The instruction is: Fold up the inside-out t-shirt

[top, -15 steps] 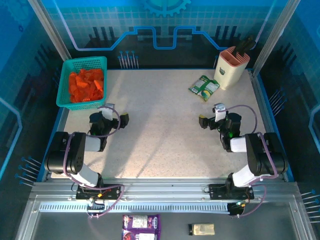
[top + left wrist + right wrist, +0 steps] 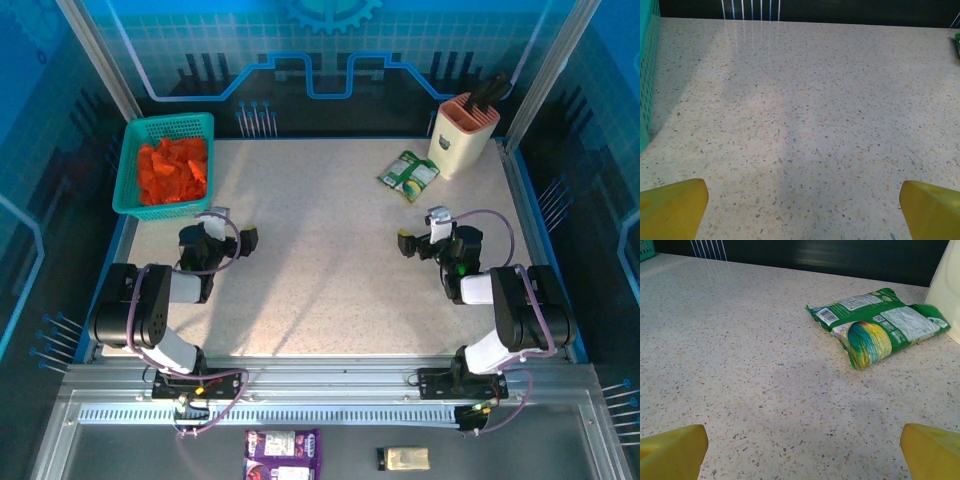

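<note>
The inside-out t-shirt (image 2: 172, 170) is a bunched bright orange heap inside the teal mesh basket (image 2: 165, 124) at the table's far left corner. My left gripper (image 2: 232, 226) rests low over bare tabletop just in front and to the right of the basket, open, with nothing between its yellow fingertips (image 2: 675, 206). The basket's wall (image 2: 647, 75) shows at the left edge of the left wrist view. On the right side of the table my right gripper (image 2: 420, 230) is open too, its fingertips (image 2: 932, 449) wide apart over bare surface.
A green snack packet (image 2: 408, 175) lies at the far right, ahead of the right gripper (image 2: 875, 325). Behind it stands a cream knife block (image 2: 463, 135). Purple packets (image 2: 283, 447) and a small pale pack (image 2: 405, 459) lie below the table's front rail.
</note>
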`<state>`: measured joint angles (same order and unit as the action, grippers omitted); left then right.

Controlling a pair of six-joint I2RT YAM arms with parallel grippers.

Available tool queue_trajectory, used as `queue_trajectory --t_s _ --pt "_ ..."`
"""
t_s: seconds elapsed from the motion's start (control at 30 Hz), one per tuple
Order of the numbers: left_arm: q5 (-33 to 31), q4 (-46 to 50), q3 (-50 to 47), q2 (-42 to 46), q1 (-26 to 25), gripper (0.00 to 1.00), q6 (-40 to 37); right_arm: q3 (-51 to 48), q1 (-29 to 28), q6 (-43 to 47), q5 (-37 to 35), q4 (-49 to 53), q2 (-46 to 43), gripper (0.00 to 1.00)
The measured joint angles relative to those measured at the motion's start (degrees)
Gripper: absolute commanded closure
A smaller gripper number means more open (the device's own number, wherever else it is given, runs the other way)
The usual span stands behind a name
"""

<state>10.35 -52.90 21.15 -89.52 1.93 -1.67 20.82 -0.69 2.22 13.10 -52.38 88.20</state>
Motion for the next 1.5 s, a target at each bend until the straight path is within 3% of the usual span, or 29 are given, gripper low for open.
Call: queue_trajectory --t_s 0.47,0.67,0.8,0.93,1.1,1.3,1.5 --pt "0.0 0.0 -0.2 0.3 0.0 0.01 0.0 -0.2 0.0 0.1 0.0 -0.5 0.0 0.00" --pt "-1.2 2.6 -1.9 8.1 -0.9 0.01 -0.3 -1.7 -0.1 0.3 -0.9 -0.3 -3.1 0.01" --pt "-4.3 10.6 -0.4 16.9 -1.7 0.01 -0.1 -0.3 -1.1 1.1 -1.7 5.6 -8.8 0.00" --pt "-9.5 23.0 6.9 21.5 -1.8 0.01 1.9 4.1 -3.5 1.9 -3.5 13.4 -13.4 0.00" --pt "-17.4 41.8 22.5 19.9 -1.3 0.01 7.0 11.3 -5.1 0.3 -4.6 24.4 -16.5 0.02" --pt "-21.3 64.2 47.1 6.6 3.8 0.08 14.1 16.7 -7.4 -2.7 -5.2 33.6 -17.9 0.03" --pt "-22.3 80.4 64.2 -8.6 8.0 0.10 18.4 17.2 -9.4 -3.9 -5.6 39.5 -18.5 0.04"
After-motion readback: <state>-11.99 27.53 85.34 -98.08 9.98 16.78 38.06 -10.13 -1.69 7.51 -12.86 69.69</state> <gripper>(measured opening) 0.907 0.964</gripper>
